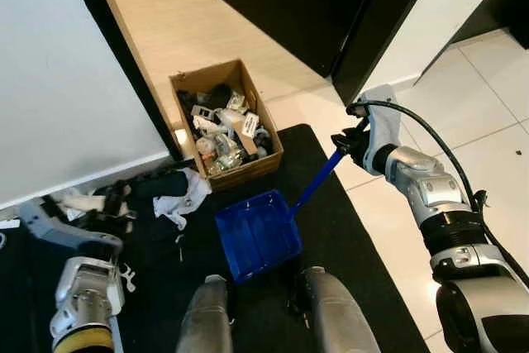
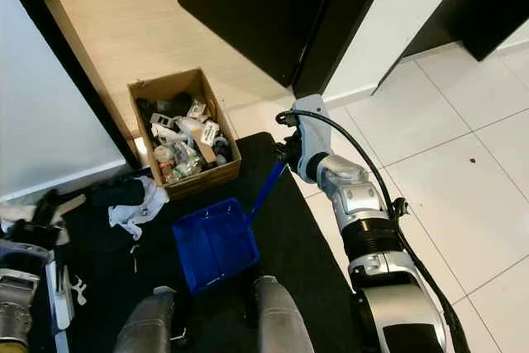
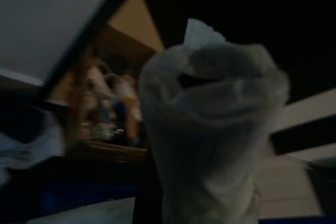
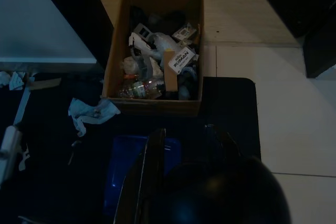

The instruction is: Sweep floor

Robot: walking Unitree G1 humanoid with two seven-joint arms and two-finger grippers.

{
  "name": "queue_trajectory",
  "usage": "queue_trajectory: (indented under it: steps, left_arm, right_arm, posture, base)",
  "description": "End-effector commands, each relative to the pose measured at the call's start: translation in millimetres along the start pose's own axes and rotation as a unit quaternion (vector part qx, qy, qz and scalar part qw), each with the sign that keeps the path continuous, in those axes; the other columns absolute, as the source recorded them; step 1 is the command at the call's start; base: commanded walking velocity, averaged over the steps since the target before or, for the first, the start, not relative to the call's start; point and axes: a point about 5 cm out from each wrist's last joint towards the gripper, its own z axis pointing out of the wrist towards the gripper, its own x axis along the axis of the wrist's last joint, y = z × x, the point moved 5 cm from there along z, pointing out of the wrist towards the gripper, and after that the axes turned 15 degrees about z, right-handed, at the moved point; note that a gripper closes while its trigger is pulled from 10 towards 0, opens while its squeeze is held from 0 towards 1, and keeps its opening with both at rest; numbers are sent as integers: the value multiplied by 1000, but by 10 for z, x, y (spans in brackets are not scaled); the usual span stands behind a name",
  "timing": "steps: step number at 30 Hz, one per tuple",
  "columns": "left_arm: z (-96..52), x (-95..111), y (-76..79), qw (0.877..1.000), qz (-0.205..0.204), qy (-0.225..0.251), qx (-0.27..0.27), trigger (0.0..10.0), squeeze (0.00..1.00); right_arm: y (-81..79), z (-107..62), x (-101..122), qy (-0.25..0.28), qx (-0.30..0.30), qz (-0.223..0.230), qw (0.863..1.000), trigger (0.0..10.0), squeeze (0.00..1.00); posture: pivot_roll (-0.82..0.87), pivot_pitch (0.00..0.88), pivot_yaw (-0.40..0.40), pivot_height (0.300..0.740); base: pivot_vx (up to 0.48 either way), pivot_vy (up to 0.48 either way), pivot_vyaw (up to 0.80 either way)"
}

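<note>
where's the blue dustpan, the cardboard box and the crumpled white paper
blue dustpan (image 1: 258, 236), left eye view, on its tray floor
cardboard box (image 1: 248, 174), left eye view, on its front wall
crumpled white paper (image 1: 183, 196), left eye view, on its middle

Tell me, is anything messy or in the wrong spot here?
Yes. A crumpled white paper lies on the black mat beside the full cardboard box, not in it. More white scraps are strewn at the mat's left edge. The blue dustpan, held by the right gripper, looks empty.

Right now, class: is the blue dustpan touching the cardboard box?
Apart. In the left eye view, a strip of black mat shows between the blue dustpan and the front wall of the cardboard box.
</note>
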Motion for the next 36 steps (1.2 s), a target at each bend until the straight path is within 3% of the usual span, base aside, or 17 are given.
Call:
queue_trajectory:
  steps: [1, 4, 10, 13, 14, 15, 16, 19, 20, 21, 22, 23, 24, 27, 31, 33, 36]
  left_arm:
    - [26, -114, 246, 997, -65, 1, -35, 10000, 0]
    - [57, -111, 401, 994, -89, 4, -62, 10000, 0]
    - [87, 73, 1003, 975, -140, 19, -171, 10000, 0]
    - [88, 172, 1120, 971, -134, 26, -196, 10000, 0]
    - [87, 243, 1156, 972, -97, 24, -211, 10000, 0]
    - [87, 243, 1156, 972, -97, 24, -211, 10000, 0]
    - [89, 290, 1151, 974, -48, 19, -219, 10000, 0]
    - [86, 322, 1148, 974, -17, 13, -223, 10000, 0]
    - [87, 429, 944, 973, 107, -12, -206, 10000, 0]
    - [75, 523, 797, 967, 168, -24, -191, 10000, 0]
    - [75, 523, 797, 967, 168, -24, -191, 10000, 0]
    - [49, 729, 532, 951, 267, -40, -151, 10000, 0]
    - [35, 803, 458, 948, 285, -42, -137, 10000, 0]
    - [31, 920, 346, 944, 309, -37, -106, 10000, 0]
    - [46, 1063, 236, 953, 299, -16, -52, 10000, 0]
    - [54, 1037, 185, 973, 231, -7, 14, 10000, 0]
    - [63, 941, 268, 978, 199, -10, 53, 10000, 0]
  right_arm:
    - [8, 3, -117, -20, -2, 13, 1000, 10000, 0]
    - [3, 4, -111, -19, -1, 13, 1000, 10000, 0]
    - [27, -2, -117, -19, -3, 13, 1000, 10000, 0]
    - [19, 2, -123, -20, -2, 14, 1000, 10000, 0]
    - [8, 7, -129, -20, -1, 14, 1000, 10000, 0]
    - [8, 7, -129, -20, -1, 14, 1000, 10000, 0]
    - [-2, 11, -133, -20, 0, 15, 1000, 10000, 0]
    - [-8, 14, -136, -20, 1, 15, 1000, 10000, 0]
    - [-13, 18, -147, -21, 1, 16, 1000, 10000, 0]
    - [-13, 19, -155, -22, 1, 16, 1000, 10000, 0]
    - [-13, 19, -155, -22, 1, 16, 1000, 10000, 0]
    - [-6, 18, -170, -23, 1, 17, 1000, 10000, 0]
    - [-4, 17, -176, -23, 0, 17, 1000, 10000, 0]
    - [-2, 17, -185, -24, 0, 18, 1000, 10000, 0]
    - [-22, 20, -181, -21, 4, 18, 1000, 10000, 0]
    - [-107, 18, -83, 0, 24, 16, 1000, 10000, 0]
    - [-206, 2, 86, 38, 48, 31, 998, 10000, 0]
  posture:
    - [-90, 293, -101, 740]
    - [-90, 292, -102, 740]
    - [-80, 290, -99, 740]
    - [-76, 290, -97, 740]
    - [-72, 291, -96, 740]
    - [-72, 291, -96, 740]
    - [-69, 291, -95, 740]
    - [-68, 291, -95, 740]
    - [-57, 294, -92, 740]
    - [-53, 295, -90, 740]
    - [-53, 295, -90, 740]
    - [-49, 296, -89, 740]
    - [-42, 295, -86, 740]
    - [-38, 294, -86, 740]
    - [-32, 290, -83, 740]
    - [-20, 277, -74, 740]
    - [-14, 267, -71, 740]
  base:
    - [0, 0, 0]
    - [0, 0, 0]
    - [0, 0, 0]
    - [0, 0, 0]
    - [0, 0, 0]
    - [0, 0, 0]
    - [0, 0, 0]
    - [0, 0, 0]
    - [0, 0, 0]
    - [0, 0, 0]
    - [0, 0, 0]
    - [0, 0, 0]
    - [0, 0, 0]
    - [0, 0, 0]
    - [0, 0, 0]
    - [0, 0, 0]
    - [0, 0, 0]
